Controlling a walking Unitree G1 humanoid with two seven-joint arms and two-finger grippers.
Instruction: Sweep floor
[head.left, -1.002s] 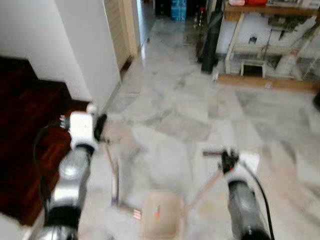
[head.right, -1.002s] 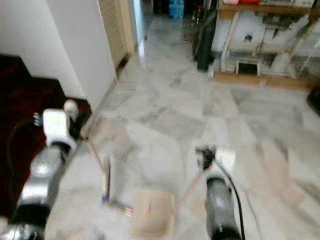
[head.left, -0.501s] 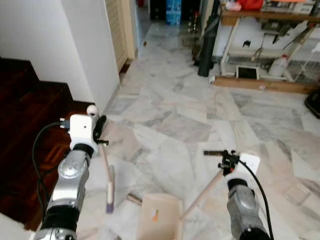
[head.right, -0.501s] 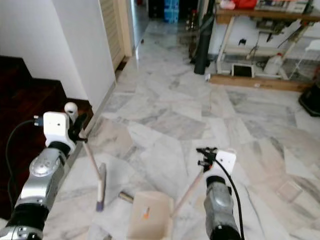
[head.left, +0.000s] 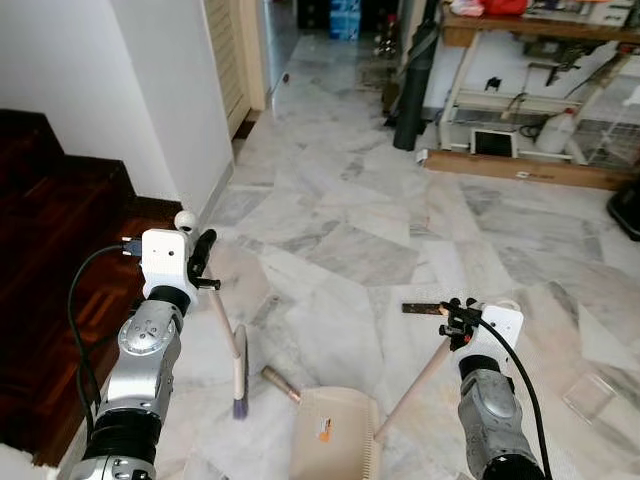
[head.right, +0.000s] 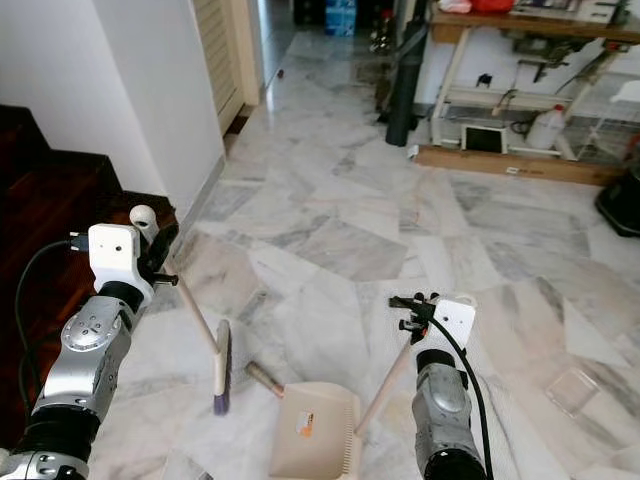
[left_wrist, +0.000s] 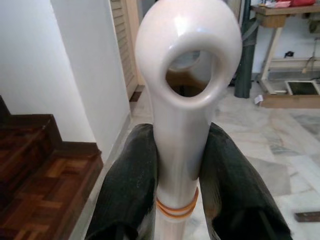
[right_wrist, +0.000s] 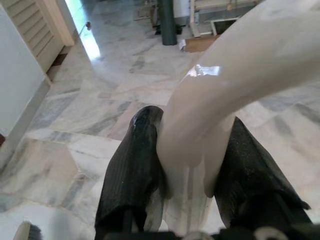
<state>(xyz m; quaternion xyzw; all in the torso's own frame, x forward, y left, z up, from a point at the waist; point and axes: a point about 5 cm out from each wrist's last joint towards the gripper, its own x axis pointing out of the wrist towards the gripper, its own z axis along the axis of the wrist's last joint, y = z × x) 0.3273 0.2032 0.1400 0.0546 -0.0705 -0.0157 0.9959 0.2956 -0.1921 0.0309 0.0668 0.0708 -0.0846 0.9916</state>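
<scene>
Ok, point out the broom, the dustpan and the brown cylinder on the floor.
broom (head.left: 240, 372): left eye view, on the head near the floor.
dustpan (head.left: 332, 443): left eye view, on the pan's flat tray.
brown cylinder (head.right: 264, 378): right eye view, on its middle.

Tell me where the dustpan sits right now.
In the left eye view the beige dustpan lies on the marble floor between the arms, its handle held by the right gripper, right of the broom head.
</scene>
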